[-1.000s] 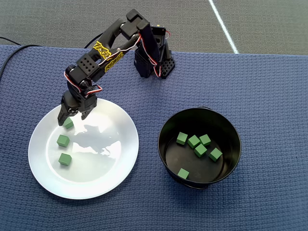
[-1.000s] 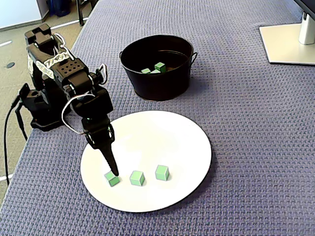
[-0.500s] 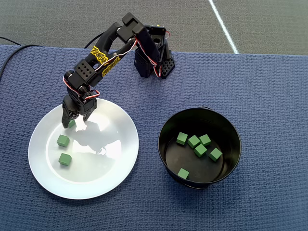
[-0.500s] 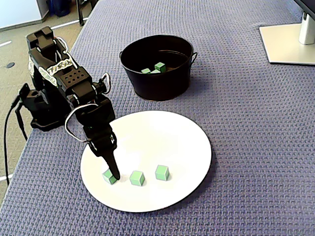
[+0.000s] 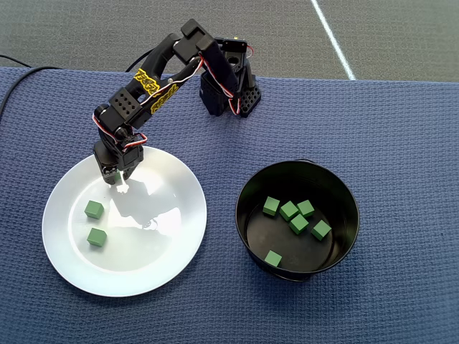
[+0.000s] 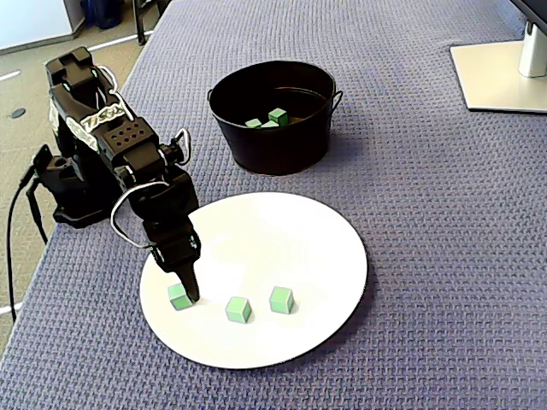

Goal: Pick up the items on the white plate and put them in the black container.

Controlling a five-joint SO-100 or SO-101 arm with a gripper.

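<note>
Blue woven cloth covers the surface [image 5: 401, 143], and on it we see the white plate [image 5: 172, 244] at the left of the overhead view and the black container [image 5: 344, 193] well to its right, the two apart. Our black arm [image 5: 154, 79] reaches from its base at the top of that view down over the plate's upper left rim.

In the fixed view the pincer [image 6: 187, 290] points down at the plate's left part, its tips pressed against one green cube [image 6: 177, 296]. We see the fingers close about that cube, but whether the cube is truly pinched or only touched on one side we cannot tell; it sits low, at the plate's face. In the overhead view the pincer [image 5: 112, 177] hides nearly all of this cube.

Two more green cubes lie free on the plate: one [image 5: 93, 209] just below the pincer in the overhead view, another [image 5: 97, 237] below that, both near the left rim and apart from each other.

Inside the black container we count six green cubes [image 5: 290, 211] on its flat bottom, five bunched toward the upper right and one alone near the lower wall. A grey monitor foot [image 6: 500, 73] stands at the top right of the fixed view.
</note>
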